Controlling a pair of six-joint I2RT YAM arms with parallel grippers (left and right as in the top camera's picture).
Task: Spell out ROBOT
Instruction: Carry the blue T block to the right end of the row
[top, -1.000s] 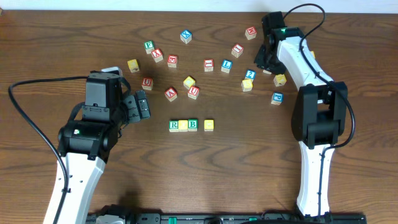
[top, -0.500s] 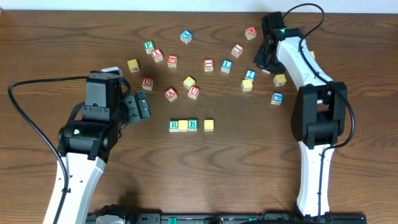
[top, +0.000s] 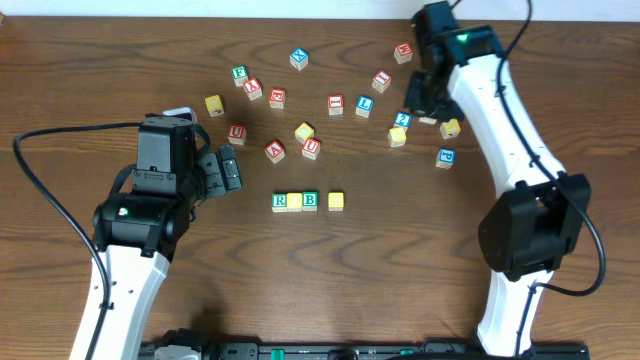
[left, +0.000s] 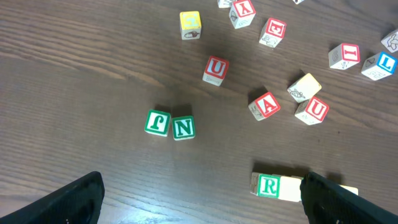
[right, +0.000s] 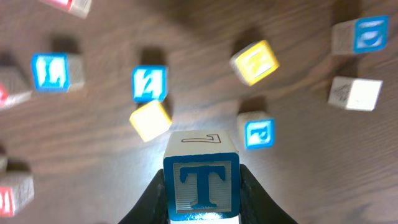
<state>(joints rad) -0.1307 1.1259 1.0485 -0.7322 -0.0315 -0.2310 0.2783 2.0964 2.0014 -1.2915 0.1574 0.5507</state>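
Observation:
A row stands in the overhead view: green R cube (top: 279, 201), yellow cube (top: 295, 201), green B cube (top: 310, 200), then a gap and a second yellow cube (top: 336, 201). My right gripper (top: 425, 100) hovers over the far-right scatter; in the right wrist view it (right: 201, 190) is shut on the blue T cube (right: 201, 180), held above the table. The T cube is hidden under the gripper in the overhead view. My left gripper (top: 228, 170) is open and empty left of the row. Its wrist view (left: 205, 205) shows the R cube (left: 268, 185) beside its right finger.
Loose cubes lie scattered across the far half: green F (left: 157, 122) and N (left: 183, 127), red-lettered cubes such as U (top: 311, 148) and A (top: 274, 151), blue L (top: 364, 104), and yellow and blue cubes (top: 450, 128) below the right gripper. Bare wood lies right of the row.
The right arm has risen and swung slightly, with its gripper staying over the far-right cubes. The left arm and the row have not moved.

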